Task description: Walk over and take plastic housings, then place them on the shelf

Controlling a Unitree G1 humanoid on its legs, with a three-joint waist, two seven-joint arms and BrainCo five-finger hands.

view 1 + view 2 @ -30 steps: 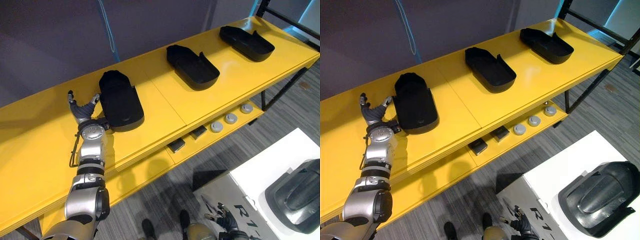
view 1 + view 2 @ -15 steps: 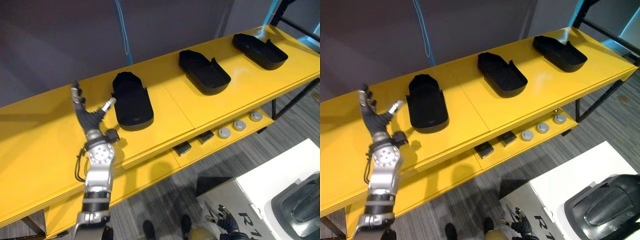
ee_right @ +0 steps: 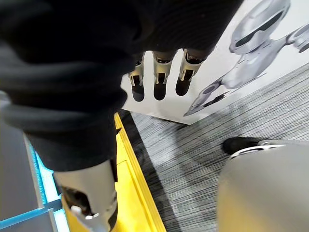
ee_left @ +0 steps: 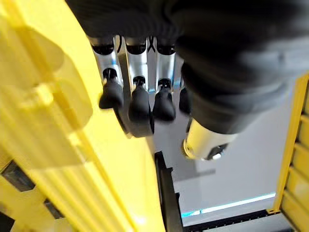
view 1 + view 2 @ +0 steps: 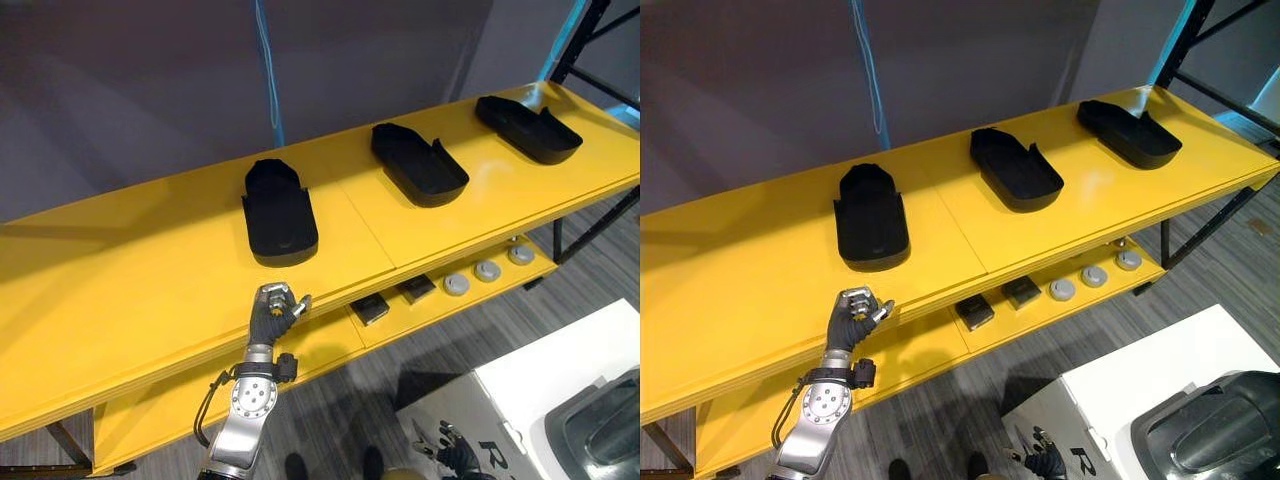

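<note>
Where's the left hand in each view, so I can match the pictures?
Left eye view: left hand low, left of centre, by the yellow shelf's front edge.
Right eye view: left hand low left, same edge.
Left wrist view: its curled fingers beside the shelf.
Right wrist view: the right hand, over floor.
Shared landmark: the yellow shelf.

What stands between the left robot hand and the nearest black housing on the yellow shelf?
Nothing visible does. Only bare shelf lies between the left robot hand, at the front edge, and the housing.
</note>
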